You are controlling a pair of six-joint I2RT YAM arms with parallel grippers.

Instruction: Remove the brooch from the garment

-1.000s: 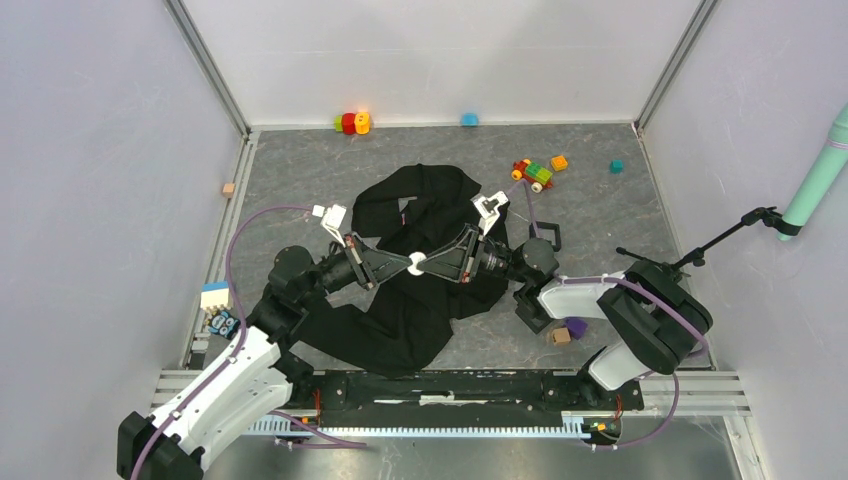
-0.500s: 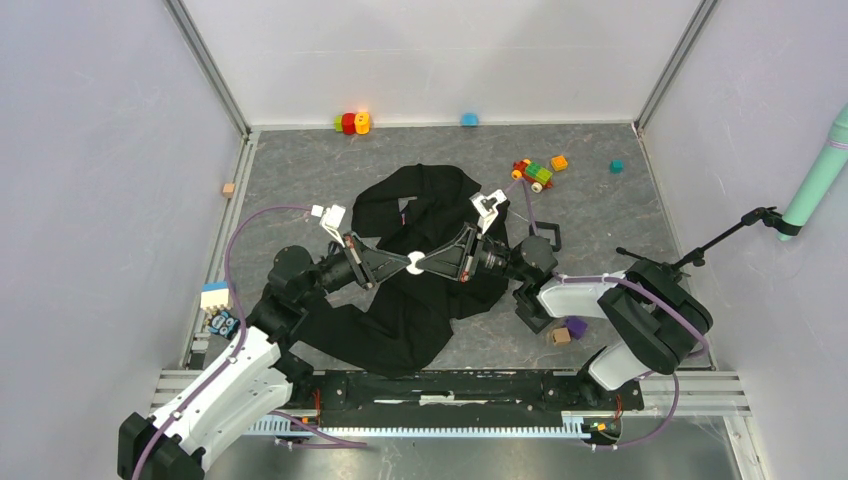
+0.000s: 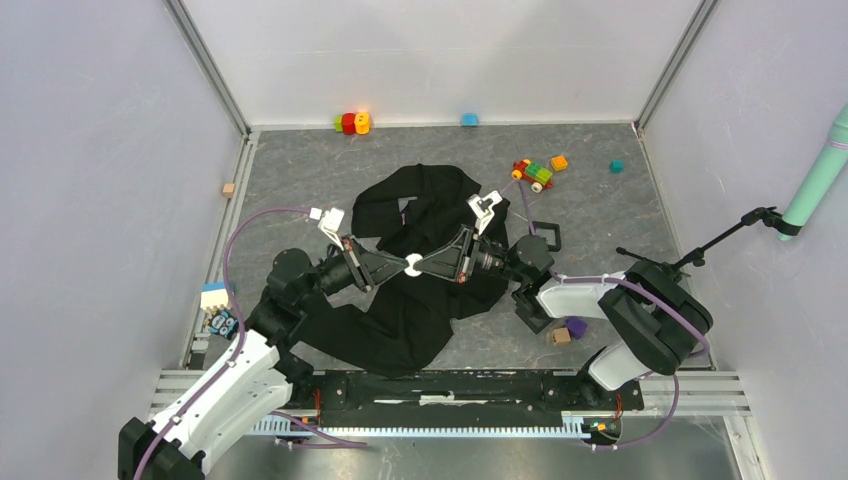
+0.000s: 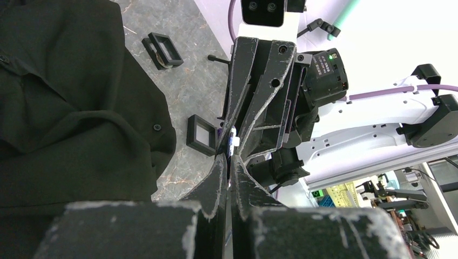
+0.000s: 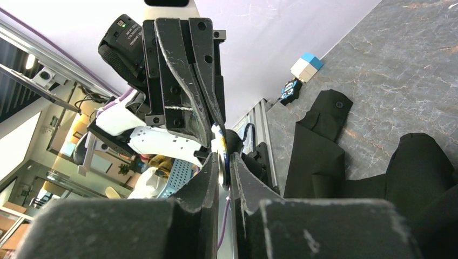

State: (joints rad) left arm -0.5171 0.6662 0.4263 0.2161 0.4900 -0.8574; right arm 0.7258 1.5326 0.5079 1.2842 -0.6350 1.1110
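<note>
Brooch (image 3: 413,264) seemingly aloft above garment (image 3: 432,190)

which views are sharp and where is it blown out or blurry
Top external: even light, sharp, but the brooch is a washed-out white dot and the garment loses its folds to black. Left wrist: the left end effector is soft up close, the wall overexposed. Right wrist: the right end effector blurs near the lens.

Grey marbled table (image 3: 300,160) carries black garment (image 3: 420,190), toy bricks (image 3: 535,172), purple block (image 3: 576,327).

Left claw (image 4: 228,162) and right claw (image 5: 222,164) hide most of the brooch (image 3: 412,263).
</note>
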